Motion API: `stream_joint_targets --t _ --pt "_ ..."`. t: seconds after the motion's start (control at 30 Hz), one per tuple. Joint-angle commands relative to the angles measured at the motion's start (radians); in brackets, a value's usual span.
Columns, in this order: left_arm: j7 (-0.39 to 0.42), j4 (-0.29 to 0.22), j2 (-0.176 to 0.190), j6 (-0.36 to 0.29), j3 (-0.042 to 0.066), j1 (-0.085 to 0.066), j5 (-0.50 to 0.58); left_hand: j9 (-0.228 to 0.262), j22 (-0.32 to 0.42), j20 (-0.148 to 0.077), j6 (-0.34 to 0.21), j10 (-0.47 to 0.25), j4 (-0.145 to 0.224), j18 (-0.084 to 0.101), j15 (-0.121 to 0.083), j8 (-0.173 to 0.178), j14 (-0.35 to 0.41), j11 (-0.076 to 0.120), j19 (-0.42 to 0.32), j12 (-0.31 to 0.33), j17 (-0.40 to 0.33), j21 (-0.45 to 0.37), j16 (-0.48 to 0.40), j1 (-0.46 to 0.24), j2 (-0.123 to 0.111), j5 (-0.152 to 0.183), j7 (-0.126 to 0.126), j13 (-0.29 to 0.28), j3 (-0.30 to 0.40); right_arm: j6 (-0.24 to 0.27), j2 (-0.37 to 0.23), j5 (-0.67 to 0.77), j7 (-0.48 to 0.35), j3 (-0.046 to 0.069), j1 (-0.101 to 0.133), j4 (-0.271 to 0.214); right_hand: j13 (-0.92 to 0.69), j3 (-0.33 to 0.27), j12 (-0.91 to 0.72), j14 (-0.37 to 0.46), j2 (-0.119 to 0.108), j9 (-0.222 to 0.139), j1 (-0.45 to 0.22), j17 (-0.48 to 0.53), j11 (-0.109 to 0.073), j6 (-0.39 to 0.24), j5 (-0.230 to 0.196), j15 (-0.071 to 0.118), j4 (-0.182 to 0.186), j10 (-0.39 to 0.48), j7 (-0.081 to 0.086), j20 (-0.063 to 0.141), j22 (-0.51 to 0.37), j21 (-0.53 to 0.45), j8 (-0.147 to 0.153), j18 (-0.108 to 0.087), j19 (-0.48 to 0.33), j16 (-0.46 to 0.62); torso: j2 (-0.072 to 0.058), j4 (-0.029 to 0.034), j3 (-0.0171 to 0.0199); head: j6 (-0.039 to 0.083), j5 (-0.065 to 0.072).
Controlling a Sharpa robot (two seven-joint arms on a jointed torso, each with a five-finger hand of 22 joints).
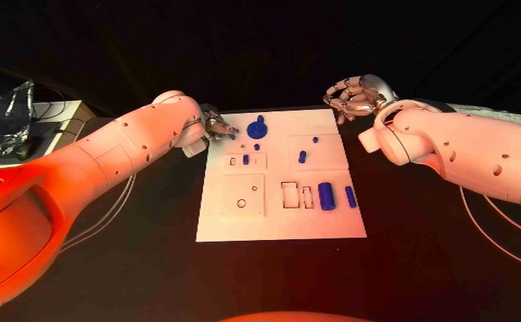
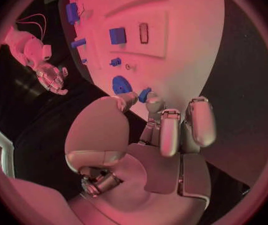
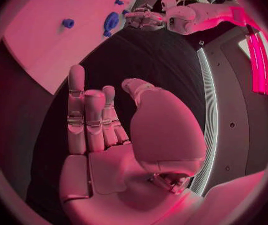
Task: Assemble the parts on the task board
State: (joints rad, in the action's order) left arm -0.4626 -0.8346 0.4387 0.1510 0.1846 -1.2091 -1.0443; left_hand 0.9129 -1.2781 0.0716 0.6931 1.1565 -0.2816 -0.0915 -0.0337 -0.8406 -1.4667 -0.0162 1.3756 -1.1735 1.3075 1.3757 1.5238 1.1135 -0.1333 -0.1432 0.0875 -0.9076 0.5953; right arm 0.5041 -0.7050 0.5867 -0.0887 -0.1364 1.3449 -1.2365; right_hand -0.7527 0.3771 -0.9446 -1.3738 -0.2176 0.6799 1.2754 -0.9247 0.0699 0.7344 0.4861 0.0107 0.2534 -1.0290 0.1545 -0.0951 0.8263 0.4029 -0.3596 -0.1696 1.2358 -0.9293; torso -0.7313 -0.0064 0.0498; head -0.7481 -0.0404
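lying mid-table, white task board (image 1: pixel 280 220), long side running away from the robot. sitting on it: round blue disc part (image 1: pixel 257 129) w/ a small knob at its far edge, near the far-left corner; two small blue pegs (image 1: pixel 315 140) on the far-right panel; short blue peg (image 1: pixel 245 159) in the left-middle panel; blue cylinder (image 1: pixel 326 192) and slimmer blue bar (image 1: pixel 351 196) lying side by side near the right edge, by the rectangular slots.

reaching over the board's far-left corner, left hand (image 1: pixel 214 128). pinching a small blue part (image 2: pixel 144 94) betw. thumb and a fingertip, per left wrist view; other fingers curled in twd the palm. held part hanging just beside the round blue disc part, on the side twd the hand; contact betw. the two not determinable.

hovering off the board past its far-right corner, over black table (image 1: pixel 434 262), right hand (image 1: pixel 353 98). holding nothing; palm bare in right wrist view, fingers partly curled and slightly apart, thumb standing off to one side. well apart from every blue part; nearest being the two small pegs.
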Motion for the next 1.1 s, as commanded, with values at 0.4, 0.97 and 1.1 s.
stream_joint_targets --t 0.4,0.97,1.1 --pt "0.016 -0.008 -0.002 0.029 0.0 0.0 0.067 0.012 -0.005 -0.012 -0.037 -0.007 0.161 0.016 -0.01 -0.051 -0.067 0.002 -0.004 0.001 0.174 0.0 0.008 0.003 0.004 -0.004 0.001 0.028 0.34 -0.005 0.004 0.01 -0.01 0.001 0.0 0.002 0.001 0.005 0.003 -0.003 -0.007 0.001 0.002 -0.001 -0.001 -0.001 0.003 -0.003 0.001 0.001 0.002 -0.001 -0.001 -0.007 0.002 -0.012 0.008 0.007 0.0 -0.0001 0.0007 -0.005 -0.001" --pt "-0.014 -0.112 0.067 0.015 0.001 0.0 0.131 0.013 -0.043 -0.023 0.018 0.06 0.281 0.024 -0.027 -0.088 -0.094 0.02 0.024 -0.01 0.238 0.028 0.036 -0.106 -0.022 -0.205 -0.016 0.011 0.42 -0.006 -0.002 0.01 -0.009 0.001 0.0 0.003 0.001 0.005 0.003 -0.003 -0.007 0.001 0.002 -0.001 -0.001 -0.001 0.003 -0.003 0.001 0.001 0.002 -0.001 -0.001 -0.007 0.002 -0.012 0.008 0.007 0.003 0.0028 0.0007 -0.009 -0.004" --pt "-0.03 -0.175 0.102 0.03 0.001 0.0 0.14 0.006 -0.069 -0.031 0.047 0.088 0.305 0.031 -0.037 -0.085 -0.102 0.03 0.044 -0.007 0.257 0.047 0.044 -0.131 -0.033 -0.286 -0.026 0.004 0.421 -0.006 -0.004 0.011 -0.01 0.001 0.0 0.004 0.001 0.005 0.003 -0.003 -0.007 0.001 0.002 -0.001 -0.001 -0.001 0.003 -0.003 0.001 0.001 0.002 -0.001 -0.001 -0.007 0.002 -0.012 0.008 0.007 0.003 0.0046 0.0008 -0.01 -0.006"
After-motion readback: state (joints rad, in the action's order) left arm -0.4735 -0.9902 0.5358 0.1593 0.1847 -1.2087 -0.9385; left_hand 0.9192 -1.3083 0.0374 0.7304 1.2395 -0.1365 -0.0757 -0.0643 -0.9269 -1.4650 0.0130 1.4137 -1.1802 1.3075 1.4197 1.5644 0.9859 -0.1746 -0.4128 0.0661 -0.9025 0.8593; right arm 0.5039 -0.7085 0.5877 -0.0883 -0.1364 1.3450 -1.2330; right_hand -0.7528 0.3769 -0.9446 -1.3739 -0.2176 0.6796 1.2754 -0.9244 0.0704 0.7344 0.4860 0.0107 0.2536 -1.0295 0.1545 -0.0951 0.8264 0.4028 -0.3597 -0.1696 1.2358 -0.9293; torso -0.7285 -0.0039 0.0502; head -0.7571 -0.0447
